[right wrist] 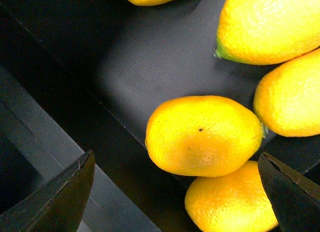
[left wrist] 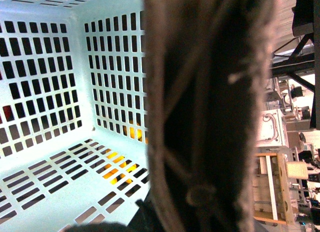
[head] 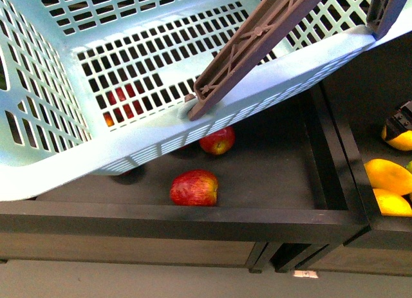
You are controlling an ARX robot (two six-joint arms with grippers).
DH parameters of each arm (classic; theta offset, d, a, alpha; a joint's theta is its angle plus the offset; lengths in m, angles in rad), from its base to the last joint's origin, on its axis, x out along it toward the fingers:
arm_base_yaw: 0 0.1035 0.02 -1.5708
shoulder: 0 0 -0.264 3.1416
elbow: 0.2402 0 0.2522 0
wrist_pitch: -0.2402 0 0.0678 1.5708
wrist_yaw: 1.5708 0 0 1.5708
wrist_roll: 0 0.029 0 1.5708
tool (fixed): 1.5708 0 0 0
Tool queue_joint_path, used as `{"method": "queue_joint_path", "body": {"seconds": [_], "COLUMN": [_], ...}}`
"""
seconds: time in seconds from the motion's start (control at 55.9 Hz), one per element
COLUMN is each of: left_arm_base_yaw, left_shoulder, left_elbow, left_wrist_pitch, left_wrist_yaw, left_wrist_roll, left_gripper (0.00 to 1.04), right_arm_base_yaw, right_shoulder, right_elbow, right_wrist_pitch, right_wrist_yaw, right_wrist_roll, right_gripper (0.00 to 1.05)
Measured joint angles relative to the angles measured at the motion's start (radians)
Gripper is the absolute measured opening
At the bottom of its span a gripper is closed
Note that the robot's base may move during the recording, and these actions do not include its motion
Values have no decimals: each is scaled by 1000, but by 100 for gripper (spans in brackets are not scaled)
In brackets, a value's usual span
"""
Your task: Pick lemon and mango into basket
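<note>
basket [head: 38, 118]: teal, tilted, raised over the apple [head: 194, 188] bin, brown handle [head: 257, 47] across it; no fruit inside. Risk: it swings, or a dropped fruit hits the rim.
left gripper: state can't be told; blurred handle fills the left wrist view.
right bin [head: 364, 98]: holds the yellow fruit, crowded.
right gripper [right wrist: 175, 159]: fingers spread wide, nothing held, straddling the lemon.
lemon [right wrist: 202, 136]: lies flat in the right bin, long axis approx. along the finger-to-finger line, ends toward the pads. Risk: squirts out on closing; close neighbours may get pinched.
</note>
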Motion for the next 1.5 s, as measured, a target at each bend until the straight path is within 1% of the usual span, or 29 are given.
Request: {"method": "queue_joint_path", "body": {"seconds": [0.286, 0.555, 0.966, 1.145, 1.324, 1.503], "left_arm_base_yaw": [0, 0, 0, 0, 0, 0], "left_shoulder": [0, 0, 0, 0, 0, 0], "left_elbow": [0, 0, 0, 0, 0, 0], "left_wrist_pitch": [0, 0, 0, 0, 0, 0], "left_wrist_yaw": [0, 0, -2, -1, -2, -2], "left_wrist_roll": [0, 0, 0, 0, 0, 0], "left_gripper": [4, 4, 4, 4, 4, 4], "right_arm_base_yaw": [17, 23, 25, 27, 45, 56], "right_shoulder": [108, 152, 159, 158, 151, 135], "right_elbow": [100, 154, 160, 150, 147, 147], "right_wrist_pitch": [-37, -54, -60, -68, -85, -102], "right_wrist_yaw": [8, 11, 8, -7, -27, -24], "right_wrist_roll": [34, 54, 82, 116, 150, 172], "right_gripper": [96, 96, 96, 96, 96, 96]}}
